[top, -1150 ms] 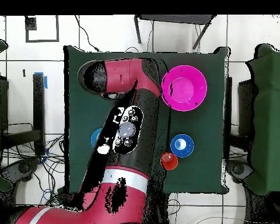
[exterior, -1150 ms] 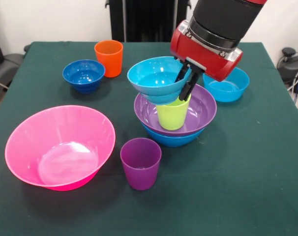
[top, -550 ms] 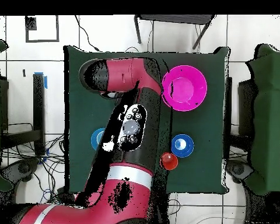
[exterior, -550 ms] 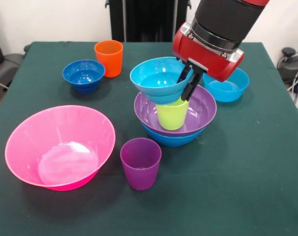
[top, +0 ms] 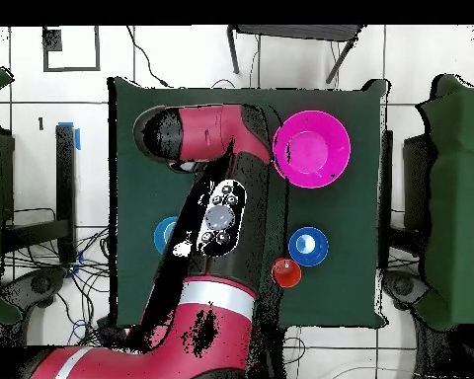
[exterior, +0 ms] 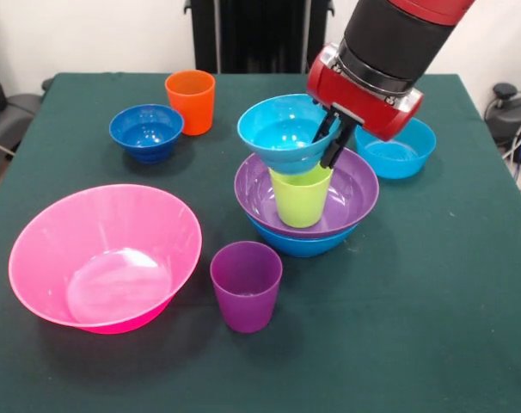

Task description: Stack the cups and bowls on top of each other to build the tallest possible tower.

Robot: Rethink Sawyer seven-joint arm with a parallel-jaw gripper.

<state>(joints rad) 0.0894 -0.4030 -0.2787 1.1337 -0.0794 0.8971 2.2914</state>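
Observation:
In the front view my gripper (exterior: 332, 142) is shut on the right rim of a turquoise bowl (exterior: 282, 133). That bowl hangs just over the lime green cup (exterior: 301, 197), touching or nearly touching its rim. The cup stands inside the purple bowl (exterior: 351, 191), which nests in the blue bowl (exterior: 300, 243); together they form the tower. The purple cup (exterior: 246, 285) stands in front of the tower. In the overhead view my arm (top: 221, 217) hides the tower and the gripper.
The huge pink bowl (exterior: 104, 255) (top: 312, 148) sits front left. The dark blue bowl (exterior: 146, 131) (top: 308, 247) and the orange cup (exterior: 190, 101) (top: 285, 272) stand at the back left. A second turquoise bowl (exterior: 400, 149) (top: 165, 235) lies behind the arm to the right.
The gripper has carried the turquoise bowl a little to the right over the lime green cup, and now more of the cup shows.

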